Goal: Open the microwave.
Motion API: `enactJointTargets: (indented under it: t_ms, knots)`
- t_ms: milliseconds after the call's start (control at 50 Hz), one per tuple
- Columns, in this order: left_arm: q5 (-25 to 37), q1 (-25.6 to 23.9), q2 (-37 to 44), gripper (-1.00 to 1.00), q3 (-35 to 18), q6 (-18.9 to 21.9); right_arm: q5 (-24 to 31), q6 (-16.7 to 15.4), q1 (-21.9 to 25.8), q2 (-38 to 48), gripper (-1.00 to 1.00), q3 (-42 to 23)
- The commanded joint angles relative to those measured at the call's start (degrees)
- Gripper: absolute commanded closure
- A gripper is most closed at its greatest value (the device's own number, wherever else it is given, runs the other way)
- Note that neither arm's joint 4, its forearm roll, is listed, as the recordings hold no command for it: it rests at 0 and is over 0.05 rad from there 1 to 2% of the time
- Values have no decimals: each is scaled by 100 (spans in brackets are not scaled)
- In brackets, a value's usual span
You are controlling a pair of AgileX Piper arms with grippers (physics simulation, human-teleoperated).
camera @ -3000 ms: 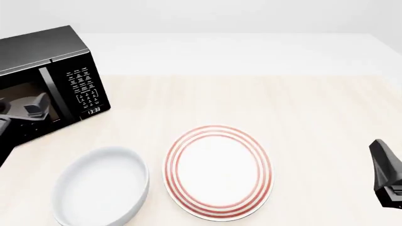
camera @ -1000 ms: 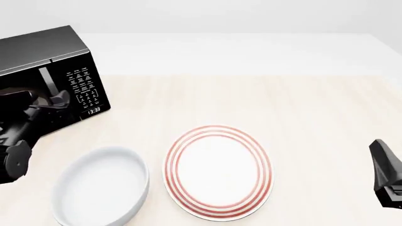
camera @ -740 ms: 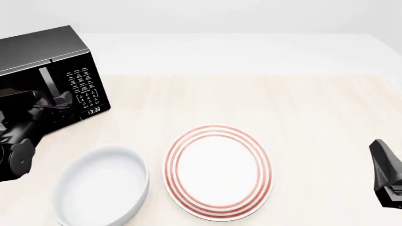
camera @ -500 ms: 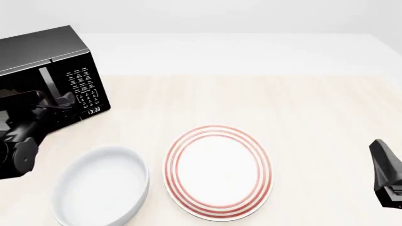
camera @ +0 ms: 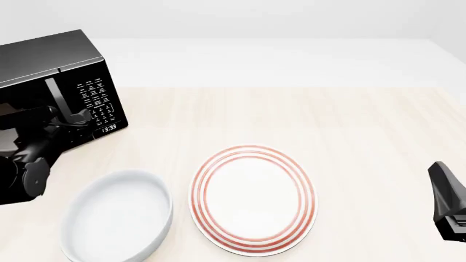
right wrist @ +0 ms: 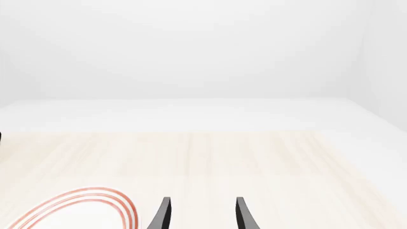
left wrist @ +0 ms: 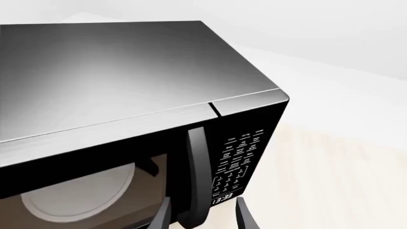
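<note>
The black microwave (camera: 45,60) stands at the table's far left with its dark glass door shut. My left gripper (camera: 65,116) hovers right at the door's vertical grey handle (camera: 52,91). In the left wrist view the microwave (left wrist: 114,71) fills the picture. There the lower end of the handle (left wrist: 198,162) sits between the spread fingers of the left gripper (left wrist: 202,217), which is open. A white turntable (left wrist: 79,193) shows through the glass, and the keypad (left wrist: 239,157) lies just beside the handle. My right gripper (camera: 448,202) rests at the table's right edge, open and holding nothing (right wrist: 202,214).
A white bowl (camera: 117,218) stands near the front left, just below the left arm (camera: 25,169). A white plate with red rings (camera: 254,199) lies beside it at front centre; its edge shows in the right wrist view (right wrist: 83,210).
The left arm has swung right and forward across the door, bringing its gripper from the glass to the handle. The right arm has not moved.
</note>
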Motion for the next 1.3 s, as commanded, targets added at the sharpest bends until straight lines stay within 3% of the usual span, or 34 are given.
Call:
enactJointTargets:
  t_ms: [20, 420, 440, 860, 1300]
  knots:
    - [48, 1, 113, -100, -118, 24, 0, 0, 0, 0, -100, 0]
    - [36, -6, 283, -100, -231, -31, 0, 0, 0, 0, -100, 0]
    - [28, 12, 284, 100, -222, -37, 0, 0, 0, 0, -100, 0]
    - [152, 52, 182, 100, -264, 69, 0, 0, 0, 0, -100, 0]
    - [153, -132, -329, 100, 47, 8, 0, -2, 1, 1, -100, 0]
